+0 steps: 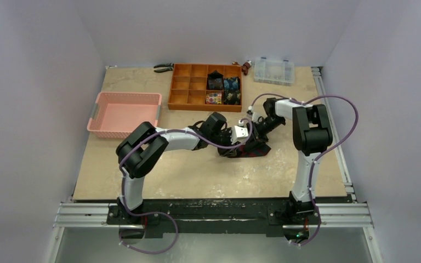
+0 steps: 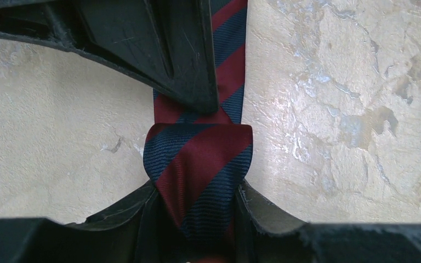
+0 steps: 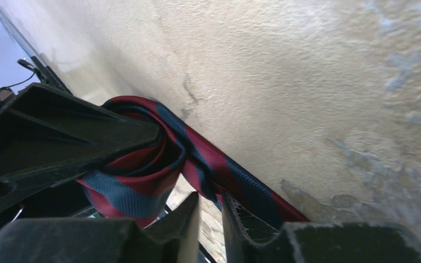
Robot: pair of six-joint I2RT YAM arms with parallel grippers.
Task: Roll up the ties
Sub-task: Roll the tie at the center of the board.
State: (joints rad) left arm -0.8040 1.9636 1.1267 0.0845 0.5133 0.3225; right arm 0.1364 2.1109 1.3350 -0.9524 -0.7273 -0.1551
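Hidden: in the top view the striped tie (image 1: 250,150) lies mostly under both end effectors, and its tail is cut off at 12 o'clock in the left wrist view.
Tie place: centre of the worktop (image 1: 197,170), slightly toward 3 o'clock.
Tie fabric: ribbed weave with navy and dark red diagonal bands; the end is folded over.
Left end effector (image 2: 197,145): partly closed, clamping the folded end.
Right end effector (image 3: 211,211): fingers a slit apart with nothing between them, tips beside the tie's coil.
Worktop surface: mottled beige.
Rolled ties (image 1: 223,90): in the orange organiser (image 1: 182,87) at 12 o'clock; one has multicoloured dots, the others are dark.
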